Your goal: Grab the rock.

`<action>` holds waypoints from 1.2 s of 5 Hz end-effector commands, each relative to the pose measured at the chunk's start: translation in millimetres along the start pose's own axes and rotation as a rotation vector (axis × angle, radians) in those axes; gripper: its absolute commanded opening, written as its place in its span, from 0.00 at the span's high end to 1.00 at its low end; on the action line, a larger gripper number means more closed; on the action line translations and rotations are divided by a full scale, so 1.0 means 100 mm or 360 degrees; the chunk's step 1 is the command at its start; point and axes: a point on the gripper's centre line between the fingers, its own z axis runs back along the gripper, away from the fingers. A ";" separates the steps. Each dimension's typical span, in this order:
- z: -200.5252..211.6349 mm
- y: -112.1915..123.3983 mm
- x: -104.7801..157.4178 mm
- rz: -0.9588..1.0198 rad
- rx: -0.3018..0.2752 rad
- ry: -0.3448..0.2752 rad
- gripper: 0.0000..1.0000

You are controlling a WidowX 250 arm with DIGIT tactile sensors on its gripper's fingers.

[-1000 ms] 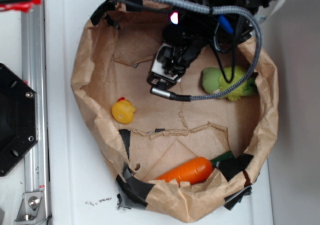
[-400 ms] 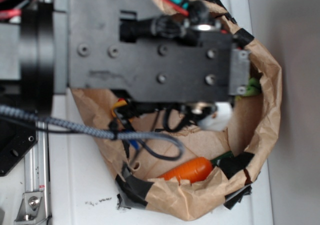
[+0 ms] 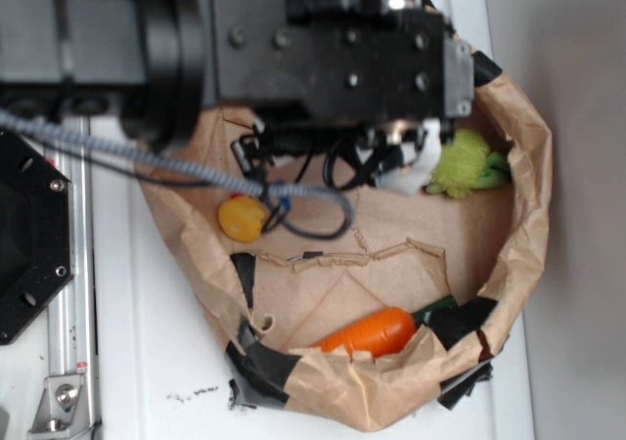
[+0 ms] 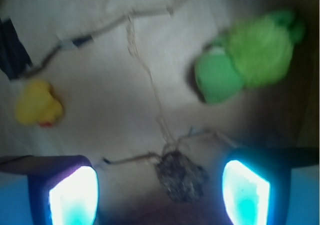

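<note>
A: In the exterior view, how much does the arm hide?

B: A good deal. The black arm body (image 3: 323,39) fills the top and covers the upper part of the paper bag (image 3: 523,215), which lies opened on the white desk (image 3: 156,362). The claw cannot be made out beneath it, and the rock is hidden too. The yellow duck (image 3: 242,217) shows at the left, partly crossed by a grey cable (image 3: 147,156). The green plush toy (image 3: 468,164) peeks out at the right, its near side cut off by the arm. The orange carrot (image 3: 370,332) lies at the bottom edge, its lower part behind the bag's wall.

A: And the wrist view?

B: It is blurred, but clearer on the task. The claw (image 4: 160,187) is released, its two glowing fingers (image 4: 75,195) standing wide apart at the bottom corners. The rock (image 4: 181,175) sits on the bag floor between them, closer to the right finger, touching neither. The duck (image 4: 39,104) is at the left, the plush toy (image 4: 245,55) at the upper right, both well apart from the rock.
</note>
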 end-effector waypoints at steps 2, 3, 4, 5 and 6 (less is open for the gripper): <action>-0.30 -0.06 -0.31 0.0001 -0.0013 0.0123 0.00; -0.32 -0.09 -0.29 -0.0029 -0.0005 0.0139 0.00; -0.35 -0.10 -0.23 -0.0061 0.0011 0.0134 0.00; -0.41 -0.03 -0.21 0.0009 0.0121 0.0050 0.00; -0.66 0.07 -0.23 -0.0124 0.0072 0.0010 0.00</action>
